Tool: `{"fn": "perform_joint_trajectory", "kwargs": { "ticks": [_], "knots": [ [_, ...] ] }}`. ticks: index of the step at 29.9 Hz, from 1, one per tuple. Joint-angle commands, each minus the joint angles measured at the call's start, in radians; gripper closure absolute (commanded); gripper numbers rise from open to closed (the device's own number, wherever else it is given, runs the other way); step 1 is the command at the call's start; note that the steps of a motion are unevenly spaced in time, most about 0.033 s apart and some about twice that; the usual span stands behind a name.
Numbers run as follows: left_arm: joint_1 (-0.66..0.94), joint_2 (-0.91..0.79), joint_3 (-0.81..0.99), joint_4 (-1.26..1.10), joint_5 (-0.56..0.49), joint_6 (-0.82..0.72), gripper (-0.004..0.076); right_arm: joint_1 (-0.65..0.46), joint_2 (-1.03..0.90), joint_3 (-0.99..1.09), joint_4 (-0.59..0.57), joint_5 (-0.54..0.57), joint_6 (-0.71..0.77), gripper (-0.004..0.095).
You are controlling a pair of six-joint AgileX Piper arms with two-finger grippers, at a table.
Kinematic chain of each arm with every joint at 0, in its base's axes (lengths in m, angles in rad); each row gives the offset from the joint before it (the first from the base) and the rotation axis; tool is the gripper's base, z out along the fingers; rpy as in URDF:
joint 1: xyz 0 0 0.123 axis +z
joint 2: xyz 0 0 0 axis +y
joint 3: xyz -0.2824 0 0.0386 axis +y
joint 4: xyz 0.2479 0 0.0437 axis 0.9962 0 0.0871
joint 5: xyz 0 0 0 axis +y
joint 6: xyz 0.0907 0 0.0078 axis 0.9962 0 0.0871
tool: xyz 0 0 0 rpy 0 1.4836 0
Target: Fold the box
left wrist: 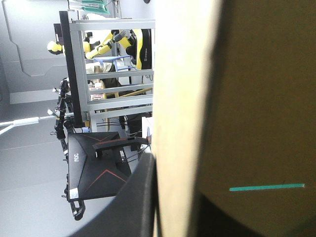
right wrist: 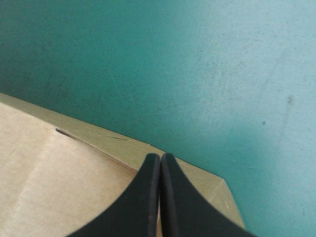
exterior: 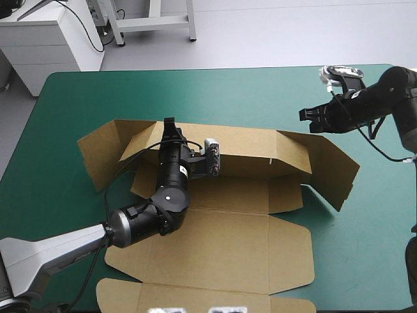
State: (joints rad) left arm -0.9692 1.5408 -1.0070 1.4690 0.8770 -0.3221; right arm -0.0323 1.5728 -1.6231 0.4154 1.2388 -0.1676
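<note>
Two grippers, 2 diff states.

L gripper (exterior: 170,126): black fingers (left wrist: 140,200) all but closed, pinching top edge of the box (exterior: 228,251) at its far wall. L wrist view: pale raw cut edge of the board runs straight between the fingers, w/ matte brown face to one side. Thin teal-green sliver shows through a slot in that face. Finger surface smooth, curved like a fin.

R gripper (right wrist: 161,157): fingers pressed tip to tip in one pointed arch, nothing between them. Tips sit over the far wall's R end, close to an angled corner of board. Can't tell if they touch it. Short slit (right wrist: 61,131) cut into the board near that edge, faint crease running off it.

Box, high view: one cut sheet of brown board, mid-table, mostly open. Far wall raised along its length, held up at L gripper's pinch. End flaps at both sides stand tilted outward, each a slanted four-sided panel. Near panels lie flat toward the table's near edge: broad rectangle w/ straight fold lines, rounded tab corners at L near side. Board surface dull, uniform, no print seen.

Table cover (exterior: 260,91): teal-green, smooth, faint scuffs in R wrist view. R gripper hangs over its far-R part.
</note>
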Motion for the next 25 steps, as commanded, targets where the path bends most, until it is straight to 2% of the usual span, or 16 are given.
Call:
{"fn": "perform_joint_trajectory", "kwargs": {
  "ticks": [1,6,11,18,22,25],
  "knots": [
    [-0.010,-0.025,-0.014,-0.001,0.001,-0.020,0.0732,-0.023,-0.058,-0.023,0.082,0.012,-0.037,0.0928],
    [-0.010,-0.025,-0.014,-0.001,0.001,-0.020,0.0732,-0.023,-0.063,-0.023,0.065,0.010,-0.037,0.0926],
    [-0.010,-0.025,-0.014,-0.001,0.001,-0.020,0.0732,-0.023,-0.063,-0.023,-0.013,-0.060,-0.006,0.0926],
    [0.004,-0.025,-0.016,0.026,-0.008,-0.020,0.0732,-0.025,-0.044,-0.023,-0.020,-0.084,0.000,0.0926],
    [0.028,-0.025,-0.016,0.113,-0.005,-0.020,0.0732,-0.073,0.008,-0.023,0.035,-0.075,0.008,0.0928],
    [0.033,-0.025,-0.016,0.136,-0.005,-0.020,0.0732,-0.122,0.052,-0.023,0.120,-0.044,-0.007,0.0928]
  ]
}}
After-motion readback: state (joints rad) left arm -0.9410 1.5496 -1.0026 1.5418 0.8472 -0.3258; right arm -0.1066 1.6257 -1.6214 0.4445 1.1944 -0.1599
